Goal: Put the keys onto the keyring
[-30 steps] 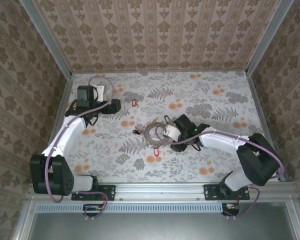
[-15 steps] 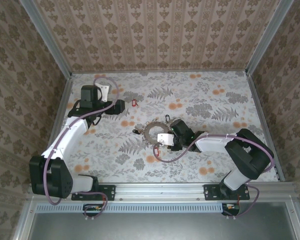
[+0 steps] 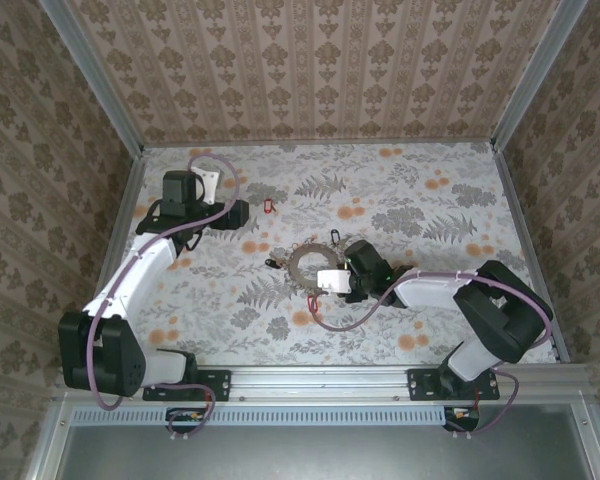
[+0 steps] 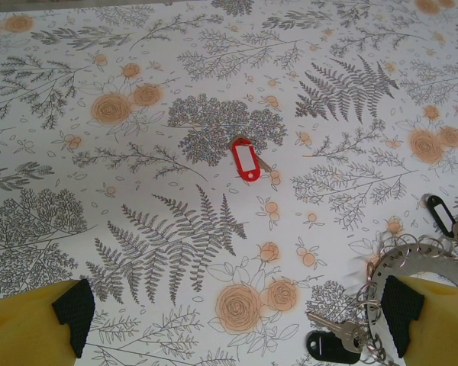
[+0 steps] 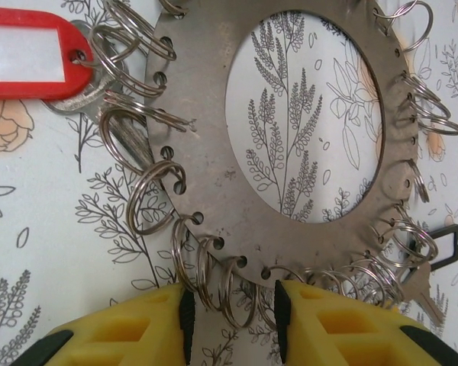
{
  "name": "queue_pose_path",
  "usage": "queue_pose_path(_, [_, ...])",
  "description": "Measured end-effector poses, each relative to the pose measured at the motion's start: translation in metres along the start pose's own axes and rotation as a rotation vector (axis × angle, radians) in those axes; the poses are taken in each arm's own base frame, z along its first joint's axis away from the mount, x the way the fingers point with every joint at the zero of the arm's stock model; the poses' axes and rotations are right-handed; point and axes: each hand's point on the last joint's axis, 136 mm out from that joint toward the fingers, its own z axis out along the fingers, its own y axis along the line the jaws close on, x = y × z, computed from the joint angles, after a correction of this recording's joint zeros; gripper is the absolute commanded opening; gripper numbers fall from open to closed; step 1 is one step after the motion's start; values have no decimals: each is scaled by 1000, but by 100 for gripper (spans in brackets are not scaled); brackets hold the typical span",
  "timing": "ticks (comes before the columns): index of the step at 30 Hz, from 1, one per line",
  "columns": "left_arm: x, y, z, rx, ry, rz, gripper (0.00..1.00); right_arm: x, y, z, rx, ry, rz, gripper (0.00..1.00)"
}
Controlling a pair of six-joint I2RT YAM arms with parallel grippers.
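The keyring [image 3: 313,263] lies mid-table, a flat tan-grey ring [image 5: 214,152] with a wide hole and many small split rings at its rim. My right gripper [image 5: 230,320] is at the ring's right edge, open by a narrow gap, with a few split rings between its pads [image 5: 187,324]. One red-headed key [image 5: 30,53] lies by the rim, its metal part among the split rings. Another red key [image 4: 246,158] [image 3: 269,206] lies loose further back. My left gripper [image 4: 240,320] [image 3: 238,213] hovers wide open near that key, holding nothing.
A key with a black tag [image 4: 328,345] hangs at the keyring's [image 4: 427,263] left rim, and another black tag [image 4: 441,215] [image 5: 443,244] at its far side. Patterned walls close in the flowered table [image 3: 430,200] on three sides.
My right gripper has turned and shifted a little at the keyring's right side, and its jaws have narrowed slightly. The left gripper shifted a little to the right, then stayed still.
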Motion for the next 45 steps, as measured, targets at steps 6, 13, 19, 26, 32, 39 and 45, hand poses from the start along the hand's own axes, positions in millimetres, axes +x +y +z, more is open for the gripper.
queue_pose_path(6, [0, -2, 0, 0, 2, 12, 100, -7, 0, -5, 8, -17, -19, 35])
queue_pose_path(13, [1, -3, 1, -8, 3, 28, 100, -14, 16, -3, -25, -23, -72, 32])
queue_pose_path(19, [1, -4, 1, -8, 3, 41, 100, -16, 23, -2, -34, -22, -94, 30])
queue_pose_path(26, [1, -5, 1, -8, 4, 44, 100, -20, 26, 1, -7, -23, -116, 22])
queue_pose_path(32, [4, -7, 2, -9, 14, 50, 100, -18, 14, 5, 59, 0, -114, 19])
queue_pose_path(39, [6, -7, 2, -11, 24, 50, 100, -12, 3, 5, 126, 33, -108, 21])
queue_pose_path(45, [7, -6, 2, -14, 27, 50, 100, -10, -5, 3, 176, 47, -100, 20])
